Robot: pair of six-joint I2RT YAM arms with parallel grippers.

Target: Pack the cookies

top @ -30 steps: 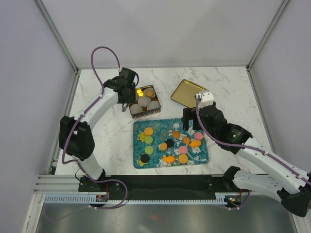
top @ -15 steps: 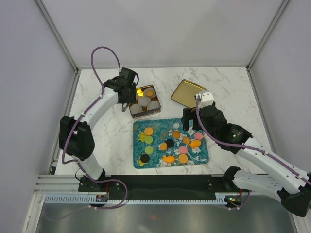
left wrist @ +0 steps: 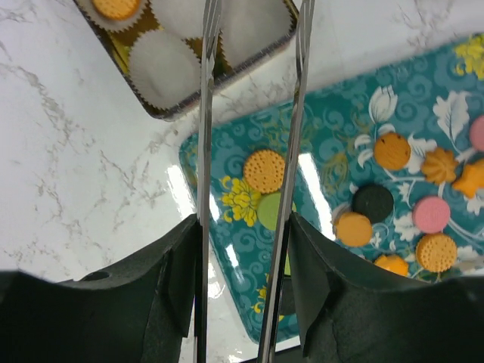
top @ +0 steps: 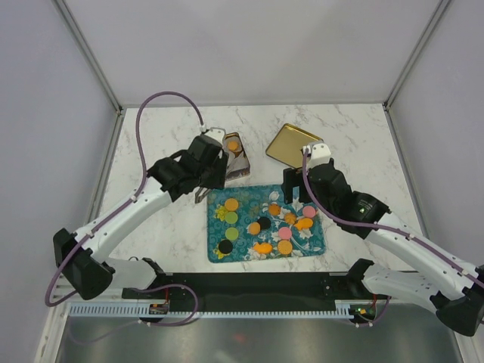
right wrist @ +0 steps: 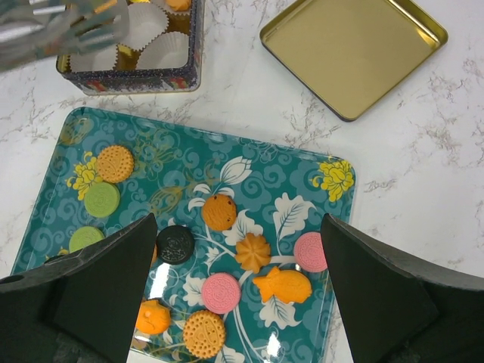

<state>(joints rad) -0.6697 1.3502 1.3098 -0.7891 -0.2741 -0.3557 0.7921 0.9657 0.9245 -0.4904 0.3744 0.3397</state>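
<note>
Cookies (top: 231, 204) are lying flat and face up on a teal flowered tray (top: 246, 195) in the overhead view. Most are round, so they are showing no long axis. Four are forming a column along the tray's 9 o'clock side: orange at 12, two green below it, black at 6. The rest, orange, pink and one more black, are clustering toward 3 o'clock. One further orange cookie is sitting in a tin (top: 245, 171) just beyond the tray's 11 o'clock corner. A gold lid (top: 293, 145) is lying past 1 o'clock on the marble surface (top: 151, 136), apart from the tray.

From the left wrist, the left pincer (left wrist: 255, 23) is showing two thin metal fingers (left wrist: 206, 151) standing spread, with nothing visible between them. Their tips are running off the picture at 12 o'clock. Behind them the tin's near wall and the tray's corner are showing. White paper cups (left wrist: 162, 64) are filling the tin, and one at 11 o'clock is holding the orange cookie.

From the right wrist, the right pincer (right wrist: 238, 219) is hovering above the tray, its black fingers (right wrist: 98, 295) gaping wide and empty. A fish-shaped orange cookie (right wrist: 282, 286) is lying with its long axis running from 9 to 3 o'clock; which end is the head I cannot tell.
</note>
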